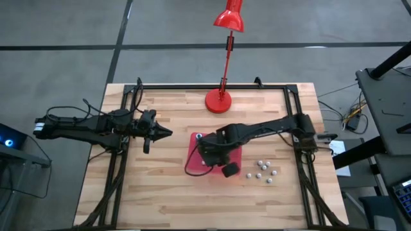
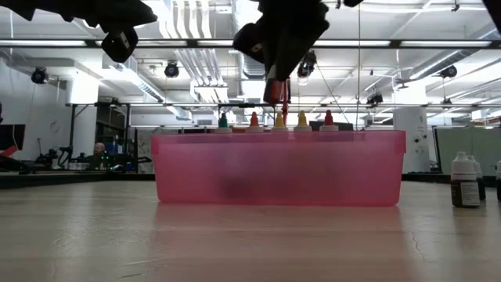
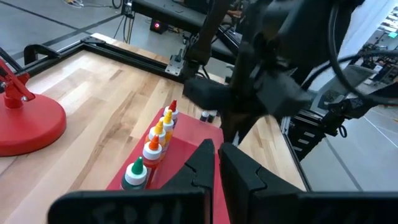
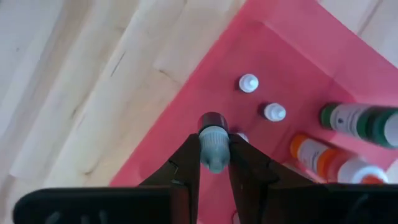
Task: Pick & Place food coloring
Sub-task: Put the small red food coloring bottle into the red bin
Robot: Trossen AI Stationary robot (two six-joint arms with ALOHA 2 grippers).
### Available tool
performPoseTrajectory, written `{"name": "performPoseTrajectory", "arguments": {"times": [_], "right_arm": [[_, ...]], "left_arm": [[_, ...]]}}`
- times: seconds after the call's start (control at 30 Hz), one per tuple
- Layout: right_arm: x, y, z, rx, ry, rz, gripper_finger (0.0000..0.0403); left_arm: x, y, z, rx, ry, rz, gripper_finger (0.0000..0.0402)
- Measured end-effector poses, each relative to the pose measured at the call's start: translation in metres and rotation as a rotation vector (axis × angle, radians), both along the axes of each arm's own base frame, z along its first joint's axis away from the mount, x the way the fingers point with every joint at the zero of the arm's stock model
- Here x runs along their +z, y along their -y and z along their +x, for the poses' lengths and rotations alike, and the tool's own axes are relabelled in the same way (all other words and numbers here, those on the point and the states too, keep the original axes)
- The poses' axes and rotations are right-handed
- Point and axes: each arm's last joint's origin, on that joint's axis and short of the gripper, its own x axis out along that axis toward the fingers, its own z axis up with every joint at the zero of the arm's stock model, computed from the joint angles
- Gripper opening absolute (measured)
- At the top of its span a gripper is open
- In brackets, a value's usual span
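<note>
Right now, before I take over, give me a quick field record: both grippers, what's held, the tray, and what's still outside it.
right gripper: above the red tray, shut on a small bottle with a pale cap
left gripper: shut, empty, waiting on the table's left side
tray contents: a row of bottles with green, orange, yellow and red caps
outside tray: small white-capped bottles on the table, to the tray's right
other: red desk lamp at the table's far edge

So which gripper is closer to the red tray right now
The right. The right gripper hangs directly over the red tray, its jaws clamping a small bottle. The left gripper waits beside the tray, jaws shut.
</note>
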Motion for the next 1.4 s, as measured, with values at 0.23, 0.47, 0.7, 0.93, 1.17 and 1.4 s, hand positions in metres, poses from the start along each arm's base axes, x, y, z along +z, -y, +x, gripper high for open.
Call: {"name": "performPoseTrajectory", "arguments": {"times": [0.23,0.47,0.7,0.93,1.17,1.4], "right_arm": [[-0.011,-0.002,0.025,0.06,-0.046,-0.023,0.0054],[-0.022,-0.005,0.04,0.09,-0.075,-0.029,0.0054],[-0.033,-0.006,0.047,0.185,-0.069,-0.049,0.0054],[-0.046,-0.006,0.049,0.369,-0.063,-0.087,0.0054],[-0.048,-0.007,0.052,0.472,-0.015,-0.109,0.0054],[-0.051,-0.007,0.055,0.499,0.018,-0.117,0.0054]], "left_arm": [[0.0,0.0,0.0,0.0,0.0,0.0,0.0],[0.0,0.0,0.0,0.0,-0.003,0.0,0.0],[-0.001,0.0,0.0,0.0,-0.009,0.001,0.0],[-0.001,0.0,0.0,0.0,-0.011,0.003,0.0],[-0.001,0.0,0.0,0.0,-0.011,0.004,0.0],[-0.001,0.0,0.0,0.0,-0.012,0.004,0.0]]}}
